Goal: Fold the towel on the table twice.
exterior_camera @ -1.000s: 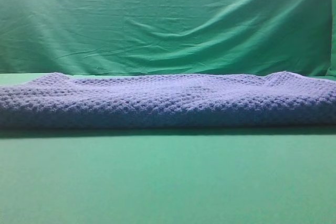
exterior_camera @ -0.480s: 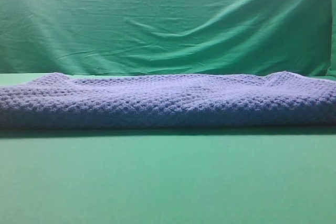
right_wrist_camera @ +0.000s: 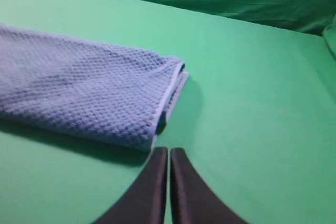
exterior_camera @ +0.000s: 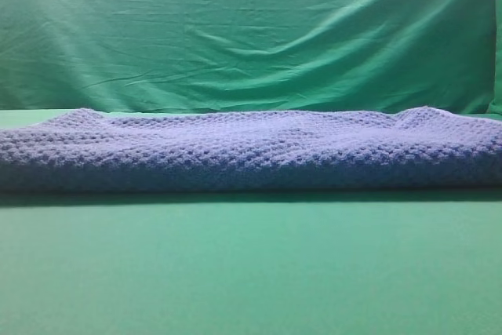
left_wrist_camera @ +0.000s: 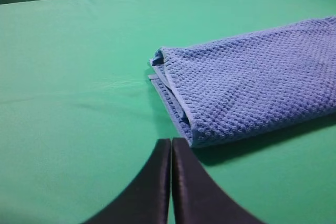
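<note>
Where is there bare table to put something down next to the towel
The table is bare along the near side of the towel. It is also bare off each short end: past the left gripper and past the right gripper. Behind the towel only a thin strip shows before the backdrop.

Exterior high view was soft and low-res, with a brighter patch on the backdrop [exterior_camera: 47, 5] upper left and a green cast overall. The towel [exterior_camera: 251, 151] threw a dark shadow band along its near edge onto the desk [exterior_camera: 251, 272]. Wrist views were evenly lit, without glare; the right wrist view was slightly blurrier than the left.
</note>
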